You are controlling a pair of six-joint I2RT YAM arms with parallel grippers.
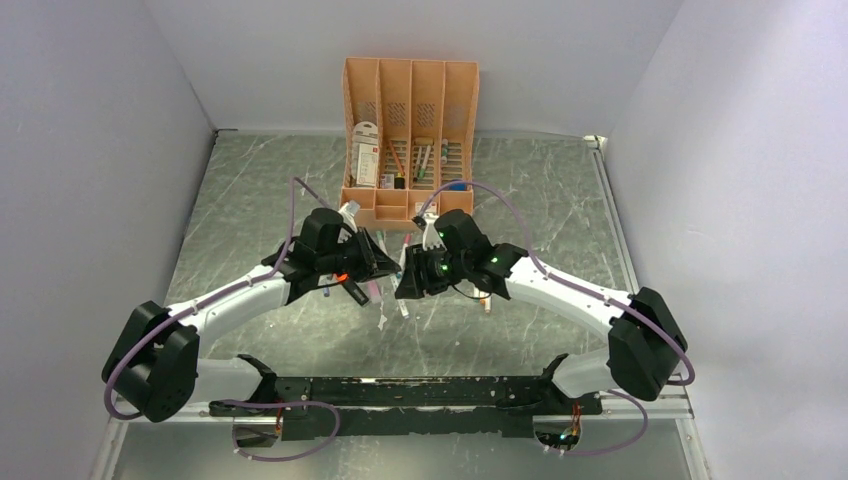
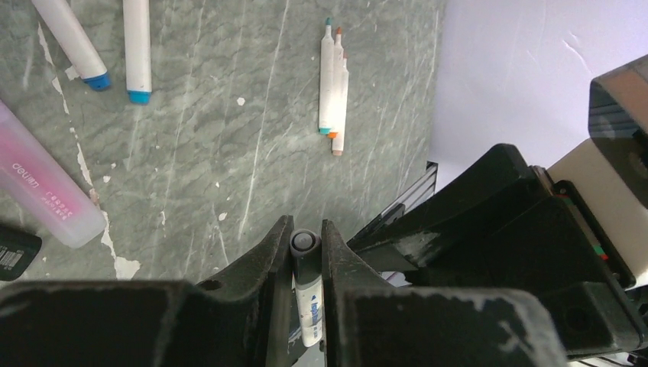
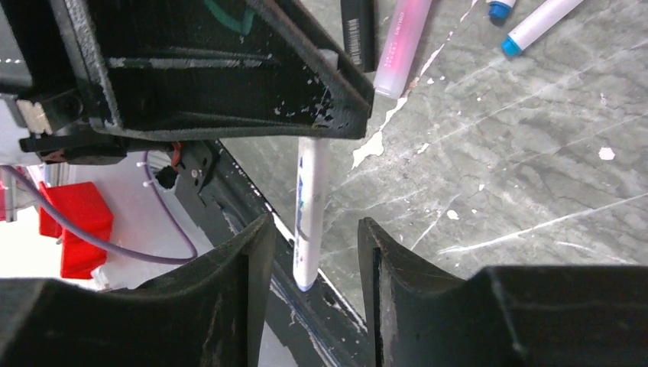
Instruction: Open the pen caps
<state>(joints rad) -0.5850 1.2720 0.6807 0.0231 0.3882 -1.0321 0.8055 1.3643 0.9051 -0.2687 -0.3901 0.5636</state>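
Left gripper [image 2: 307,232] is clamped hard on a white marker [image 2: 309,313], one finger on each side of its dark cap [image 2: 306,245]. The cap sits on the barrel and the pen hangs above the middle of the tabletop [image 2: 229,153].

Follow the barrel to the right: it runs out of that grip and passes between the fingers of the right gripper [image 3: 313,233]. Those fingers stand apart, with a gap on both sides and nothing touching the pen.

Down on the tabletop, on the near side of the peach organizer [image 1: 410,100] at the far edge, more pens lie loose. Reading the left wrist view from left to right, first comes a pink highlighter [image 2: 42,187], lying at a slant. Next are two white markers side by side with their blue caps [image 2: 97,79] on. Well apart from those, three slim white markers [image 2: 333,84] lie packed together, touching along their length, with small coloured tips at their ends.
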